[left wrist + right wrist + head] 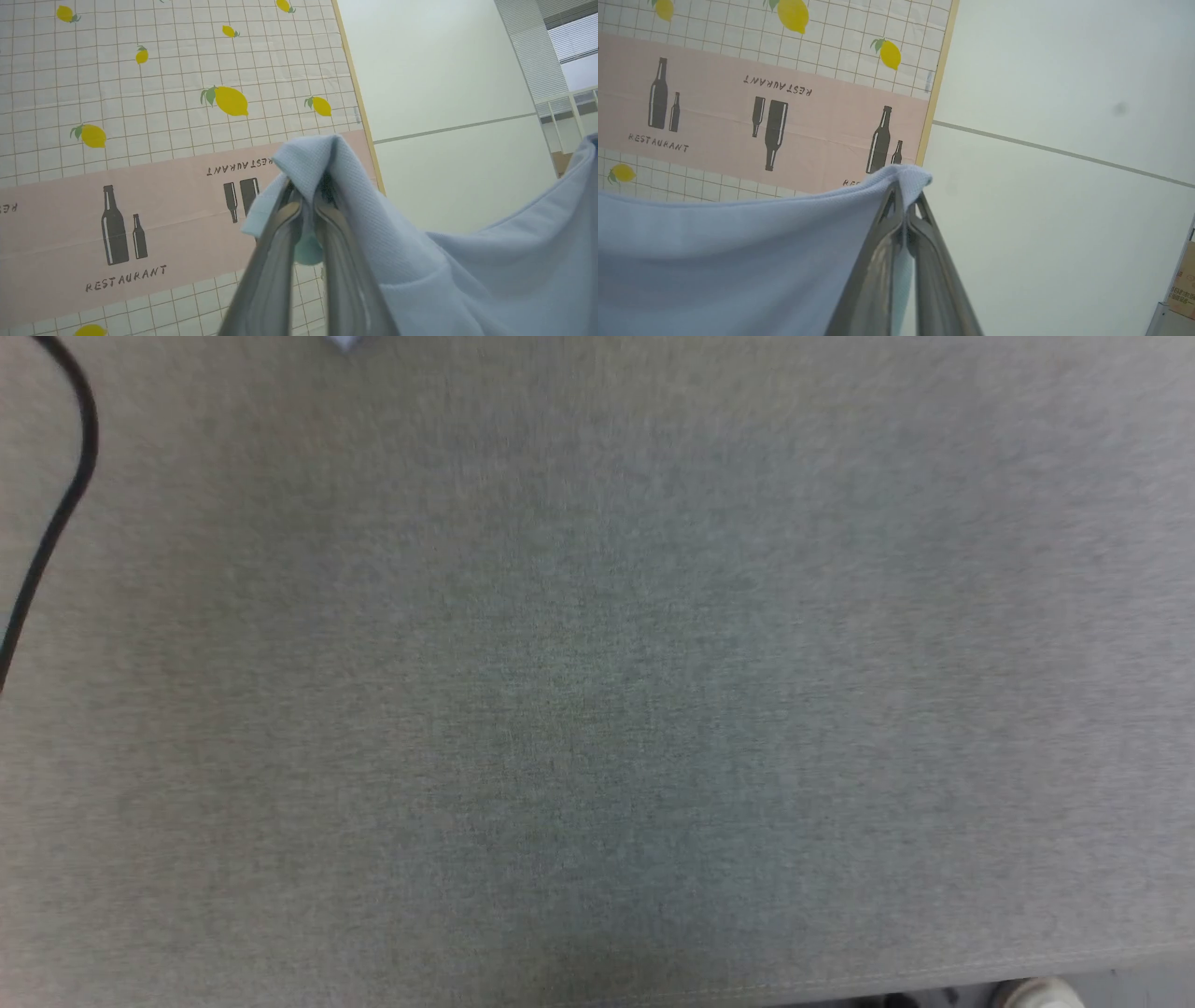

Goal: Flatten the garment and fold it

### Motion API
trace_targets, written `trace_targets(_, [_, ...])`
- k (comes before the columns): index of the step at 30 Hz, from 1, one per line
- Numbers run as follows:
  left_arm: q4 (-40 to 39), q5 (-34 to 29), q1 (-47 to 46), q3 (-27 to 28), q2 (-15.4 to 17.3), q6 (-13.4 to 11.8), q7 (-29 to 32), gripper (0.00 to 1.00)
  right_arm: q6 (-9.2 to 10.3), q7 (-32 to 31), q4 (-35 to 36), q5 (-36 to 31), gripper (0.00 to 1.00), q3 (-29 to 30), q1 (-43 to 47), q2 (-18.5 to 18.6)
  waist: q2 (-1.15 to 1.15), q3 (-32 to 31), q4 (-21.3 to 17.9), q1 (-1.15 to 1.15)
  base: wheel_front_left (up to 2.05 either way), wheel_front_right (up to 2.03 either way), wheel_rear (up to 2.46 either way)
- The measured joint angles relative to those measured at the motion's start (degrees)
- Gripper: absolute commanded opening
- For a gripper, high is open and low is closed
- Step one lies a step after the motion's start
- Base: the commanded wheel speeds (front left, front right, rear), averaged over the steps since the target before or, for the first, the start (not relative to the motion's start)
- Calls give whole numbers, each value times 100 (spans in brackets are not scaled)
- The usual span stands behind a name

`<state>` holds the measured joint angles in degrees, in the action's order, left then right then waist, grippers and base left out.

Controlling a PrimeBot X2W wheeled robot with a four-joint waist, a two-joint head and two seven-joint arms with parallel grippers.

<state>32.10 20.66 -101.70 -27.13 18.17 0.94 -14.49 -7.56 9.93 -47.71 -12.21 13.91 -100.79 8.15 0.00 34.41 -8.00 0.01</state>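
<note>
You are holding one garment (467, 275), a light blue knit shirt, up off the table between two grippers. Your left gripper (306, 201) is clamping one bunched corner of it between both fingers, and the cloth is folding over the tips. Your right gripper (906, 205) is pinching a second corner, its jaws pressing together on the fabric, which is stretching away toward the left of the right wrist view. Behind both grippers one printed sheet (738, 116) is showing beside one pale wall (1041, 70). The right wrist view is giving you six bottles and four lemons on it. In the head view one grey cloth surface (597, 709) is lying below, with one black cable (67, 495) curving across its left corner.
</note>
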Motion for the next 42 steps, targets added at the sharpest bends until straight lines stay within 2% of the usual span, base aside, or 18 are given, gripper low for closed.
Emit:
trace_targets(3, [-289, -34, -20, 71, -71, 37, -7, 0, 0, 201, 81, -62, 0, -79, -126, 219, 0, 335, 42, 0, 0, 0, 0])
trace_targets(8, [-862, -46, 192, 216, -100, 336, -24, 0, 0, 391, 132, 41, 0, -364, -137, 438, 0, 871, 154, 1, 0, 0, 0])
trace_targets(14, [-1348, 314, 1012, 67, 26, 580, -24, 0, 0, 457, 437, 805, 0, -1005, 213, 724, 0, 1219, 386, 1, 0, 0, 0])
trace_targets(16, [-1660, 727, 1560, -146, 181, 611, 68, 0, 0, 471, 829, 1504, 0, -1328, 778, 932, 0, 1228, 529, 1, 0, 0, 0])
trace_targets(20, [-2238, 1152, 2492, -435, 489, 614, 327, 0, 0, 346, 1481, 2370, 0, -1628, 1840, 1303, 0, 1031, 638, 0, 0, 0, 0])
trace_targets(23, [-2675, 1462, 3315, -457, 683, 605, 358, 0, 0, 137, 2072, 2943, 0, -1603, 2799, 1589, 0, 795, 688, 0, 0, 0, 0])
trace_targets(26, [-2975, 1492, 4011, -520, 844, 536, 308, 0, 0, -12, 2585, 3236, 0, -1384, 3711, 1695, 0, 570, 721, -1, 0, 0, 0])
trace_targets(30, [-3342, 1334, 4981, -804, 980, 301, 203, 0, 0, -238, 3290, 3461, 0, -1004, 4990, 1541, 0, 239, 771, -1, 0, 0, 0])
trace_targets(33, [-3473, 1169, 5661, -1098, 916, 79, 119, 0, 0, -379, 3696, 3497, 0, -801, 5823, 1308, 0, -4, 807, -1, 0, 0, 0])
trace_targets(36, [-3392, 904, 6233, -1378, 843, -38, 52, 0, 0, -470, 4010, 3500, 0, -646, 6592, 1015, 0, -249, 844, -1, 0, 0, 0])
trace_targets(42, [-3118, 815, 7259, -1504, 699, -283, 0, 0, 0, -570, 4305, 3488, 0, -312, 7927, 389, 0, -776, 896, -1, 0, 0, 0])
